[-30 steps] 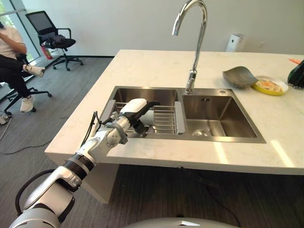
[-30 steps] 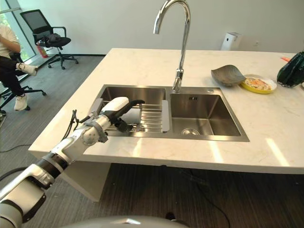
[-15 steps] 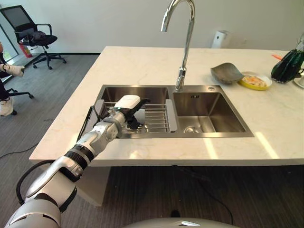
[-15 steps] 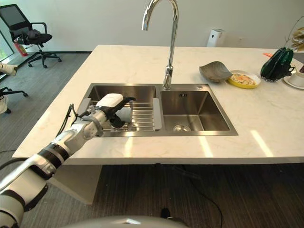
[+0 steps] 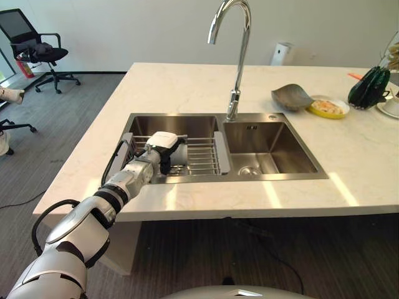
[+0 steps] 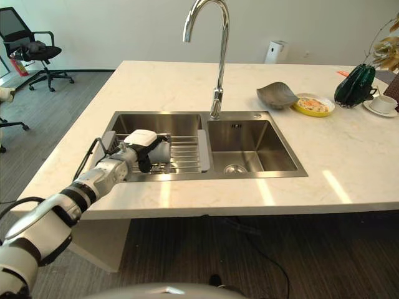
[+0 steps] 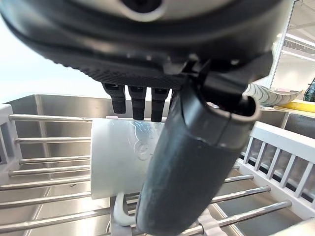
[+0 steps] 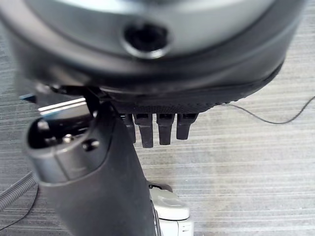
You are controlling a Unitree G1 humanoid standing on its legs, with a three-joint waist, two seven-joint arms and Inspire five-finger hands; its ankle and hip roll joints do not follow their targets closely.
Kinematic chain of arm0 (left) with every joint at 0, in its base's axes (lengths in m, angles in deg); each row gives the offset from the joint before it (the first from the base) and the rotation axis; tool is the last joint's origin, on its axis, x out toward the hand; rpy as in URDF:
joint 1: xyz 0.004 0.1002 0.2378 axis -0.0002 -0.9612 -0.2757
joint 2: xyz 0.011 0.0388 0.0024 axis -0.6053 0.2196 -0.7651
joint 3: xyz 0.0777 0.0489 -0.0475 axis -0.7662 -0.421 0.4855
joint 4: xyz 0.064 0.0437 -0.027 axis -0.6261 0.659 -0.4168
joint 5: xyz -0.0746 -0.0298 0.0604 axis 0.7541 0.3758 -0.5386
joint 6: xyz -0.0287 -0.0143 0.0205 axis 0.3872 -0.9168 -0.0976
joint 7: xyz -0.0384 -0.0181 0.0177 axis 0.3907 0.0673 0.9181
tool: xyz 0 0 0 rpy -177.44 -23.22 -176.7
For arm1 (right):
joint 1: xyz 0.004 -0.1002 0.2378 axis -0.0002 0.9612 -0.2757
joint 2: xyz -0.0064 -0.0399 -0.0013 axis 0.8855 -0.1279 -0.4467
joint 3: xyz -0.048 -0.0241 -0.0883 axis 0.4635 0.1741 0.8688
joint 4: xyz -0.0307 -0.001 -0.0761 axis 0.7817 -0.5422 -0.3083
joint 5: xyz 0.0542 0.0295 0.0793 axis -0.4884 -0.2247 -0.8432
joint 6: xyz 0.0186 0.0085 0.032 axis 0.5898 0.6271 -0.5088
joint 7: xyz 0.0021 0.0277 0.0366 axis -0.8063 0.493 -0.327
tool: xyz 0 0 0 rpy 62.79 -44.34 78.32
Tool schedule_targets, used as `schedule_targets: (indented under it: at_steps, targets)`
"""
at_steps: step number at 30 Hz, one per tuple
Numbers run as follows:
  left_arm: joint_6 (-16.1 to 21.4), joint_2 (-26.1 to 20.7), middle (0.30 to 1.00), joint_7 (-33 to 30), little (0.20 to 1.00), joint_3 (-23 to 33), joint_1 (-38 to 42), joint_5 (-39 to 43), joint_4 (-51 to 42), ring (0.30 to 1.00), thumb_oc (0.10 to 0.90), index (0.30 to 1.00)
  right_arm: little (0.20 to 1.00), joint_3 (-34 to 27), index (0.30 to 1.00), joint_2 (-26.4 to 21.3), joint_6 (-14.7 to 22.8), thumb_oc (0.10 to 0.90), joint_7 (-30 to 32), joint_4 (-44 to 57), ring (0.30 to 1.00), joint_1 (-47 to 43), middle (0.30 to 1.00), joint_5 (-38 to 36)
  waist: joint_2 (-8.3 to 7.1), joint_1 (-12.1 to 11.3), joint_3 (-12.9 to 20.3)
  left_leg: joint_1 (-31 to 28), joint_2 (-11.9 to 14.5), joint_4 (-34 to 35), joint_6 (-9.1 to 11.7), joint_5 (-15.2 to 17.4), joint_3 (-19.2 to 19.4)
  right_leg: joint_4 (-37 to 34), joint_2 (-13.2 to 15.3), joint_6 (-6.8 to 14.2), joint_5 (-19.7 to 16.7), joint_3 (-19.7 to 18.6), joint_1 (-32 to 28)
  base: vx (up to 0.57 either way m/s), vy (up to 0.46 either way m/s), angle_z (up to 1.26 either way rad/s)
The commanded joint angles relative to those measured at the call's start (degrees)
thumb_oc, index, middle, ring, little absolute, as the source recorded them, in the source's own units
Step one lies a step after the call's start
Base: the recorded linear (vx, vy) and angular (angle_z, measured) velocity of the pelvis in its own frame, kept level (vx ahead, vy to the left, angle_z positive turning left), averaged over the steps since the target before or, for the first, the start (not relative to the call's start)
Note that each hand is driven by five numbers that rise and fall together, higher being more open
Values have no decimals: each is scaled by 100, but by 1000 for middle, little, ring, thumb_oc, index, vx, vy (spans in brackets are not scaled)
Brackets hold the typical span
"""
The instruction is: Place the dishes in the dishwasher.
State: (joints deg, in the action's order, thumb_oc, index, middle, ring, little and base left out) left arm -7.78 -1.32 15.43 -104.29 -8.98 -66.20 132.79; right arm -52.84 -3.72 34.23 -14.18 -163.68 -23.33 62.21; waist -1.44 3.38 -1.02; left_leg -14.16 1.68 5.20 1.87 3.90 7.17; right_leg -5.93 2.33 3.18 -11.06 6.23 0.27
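Left hand (image 5: 163,141) reaching over a white mug (image 7: 125,164) in the sink rack (image 5: 198,157).

Its fingers (image 7: 138,102) hang straight and spread above the mug and the thumb (image 7: 192,162) stands in front of it; nothing is pinched yet, and I cannot tell if the fingers touch the mug. The mug lies on its side on the rack bars, handle down between the bars, in the basin left of the faucet (image 5: 235,59). For a good grasp, I think the hand should go lower so fingers and thumb close around the body, then lift straight up so the handle does not catch a bar. The right hand (image 8: 162,123) hangs over the floor with straight fingers. The mug has a faint raised pattern, but no writing can be read.
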Motion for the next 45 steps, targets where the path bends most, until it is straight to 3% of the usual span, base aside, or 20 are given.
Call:
schedule_targets:
  at_steps: [1,16,18,19,20,21,28,31,35,40,41,42,44,45]
  targets:
    - [-55,102,900,-562,900,127,1587,-140,570,900,800,900,900,265,900,-285,123,800,72,-84,900,-268,900,-326,185,-18,-15,281,229,-20,196,152,-241,93,529,797,638,-24,-199,0,0,0]
    - [-202,1140,900,-253,900,-102,1570,-78,2433,900,800,900,900,414,900,-264,64,800,119,-268,900,-485,900,-377,199,110,-43,314,229,-20,177,166,-223,93,507,795,648,-108,-128,3,1,-1]
    - [-193,1187,688,-246,688,-103,1537,-94,2521,688,659,688,900,429,900,-265,66,800,130,-281,900,-499,900,-369,203,121,-47,317,230,-20,178,166,-209,93,504,795,639,-119,-113,0,0,0]
    - [-184,1192,347,-221,347,-109,1475,-129,2600,347,431,347,900,461,900,-270,73,800,133,-290,900,-499,900,-358,204,144,-51,319,231,-20,178,169,-187,93,498,793,630,-144,-95,1,4,-3]
    - [-183,1192,347,-223,347,-108,1474,-129,2602,347,431,347,900,463,900,-270,74,800,133,-290,900,-498,900,-359,205,144,-49,319,231,-20,178,170,-185,93,497,793,630,-146,-93,2,3,-3]
    - [-177,1187,300,-212,300,-112,1429,-169,2637,300,400,300,900,481,900,-272,76,800,134,-297,900,-504,900,-350,203,157,-47,316,233,-20,179,174,-162,93,489,794,631,-164,-87,4,0,-5]
    - [-178,1131,300,-181,300,-122,1272,-284,2754,300,400,300,900,496,900,-263,85,800,174,-355,900,-552,900,-352,201,188,-14,266,269,-20,195,194,-73,93,449,779,642,-221,-89,9,-1,-9]
    - [-126,882,300,-444,300,27,1410,-144,2491,300,400,300,900,471,900,-269,120,800,193,-347,900,-485,900,-373,198,172,-8,247,291,-20,214,191,-55,93,439,780,652,-196,-115,0,0,0]
    - [47,291,300,-841,300,127,1374,-140,1316,300,400,300,900,342,900,-279,202,800,222,-246,900,-310,900,-424,165,102,-27,243,339,-20,247,175,-75,93,434,781,691,-78,-167,-15,-17,0]
    - [82,123,300,-1120,300,321,1317,-16,434,300,400,300,900,267,900,-239,241,800,264,-168,900,-205,900,-433,140,56,-16,239,384,-20,280,152,-142,93,431,760,747,17,-251,-15,-34,7]
    - [217,-29,300,-1282,300,622,1312,357,-313,300,400,300,900,190,900,-245,246,800,271,-120,900,-134,900,-455,125,28,-3,235,405,-20,301,130,-208,93,439,749,765,90,-302,-8,-45,13]
    - [204,-49,300,-1264,300,639,1291,361,-352,300,400,300,900,196,900,-251,244,800,271,-116,900,-131,900,-454,129,42,-3,234,407,-20,302,130,-215,93,438,749,767,98,-308,-14,-65,13]
    - [430,-256,300,-1363,300,1321,923,1136,-1480,300,400,300,900,88,900,-243,248,800,263,-56,900,-43,900,-444,97,-15,18,265,417,-20,327,36,-288,93,459,713,759,183,-350,-31,-52,11]
    - [418,-268,300,-1350,300,1339,897,1139,-1508,300,400,300,900,98,900,-250,247,800,263,-57,900,-37,900,-443,122,-1,29,236,437,-20,329,95,-296,93,441,724,811,190,-380,-32,-46,18]
